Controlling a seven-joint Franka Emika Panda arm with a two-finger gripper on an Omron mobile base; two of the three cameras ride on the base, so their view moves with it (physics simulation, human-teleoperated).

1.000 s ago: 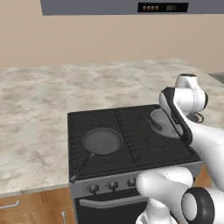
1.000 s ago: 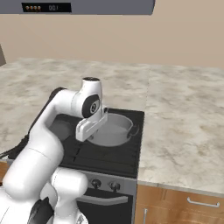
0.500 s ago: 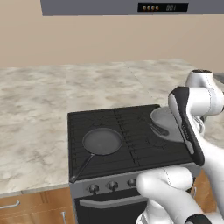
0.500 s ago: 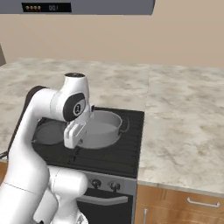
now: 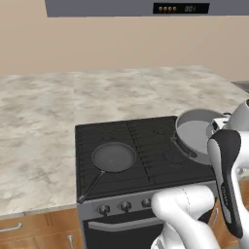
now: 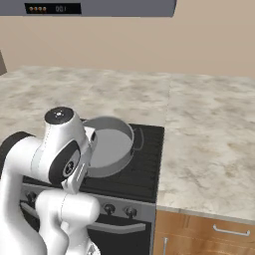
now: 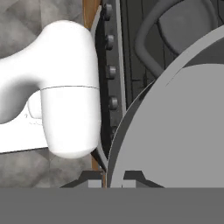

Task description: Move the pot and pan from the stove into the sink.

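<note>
The grey pot (image 5: 196,133) hangs tilted above the right side of the black stove (image 5: 141,146), its open side turned toward the stove's front. My gripper (image 7: 110,178) is shut on the pot's rim, which runs between the two fingertips in the hand view; in the left base view the gripper (image 5: 214,129) sits at the pot's right edge. In the right base view the pot (image 6: 107,146) shows beside my white wrist. The dark frying pan (image 5: 113,157) rests on the front left burner with its thin handle pointing to the front left corner. The sink is out of view.
Marble counter (image 5: 39,126) lies left of and behind the stove, and more counter (image 6: 209,134) stretches to its right. Round knobs (image 7: 109,41) line the stove's grey front. My own white arm (image 5: 228,170) stands close to the stove's front right corner.
The pot has come up off the right rear burner and tipped onto a slant in my grip. The wrist swung down toward the stove's front right. The pan has not moved.
</note>
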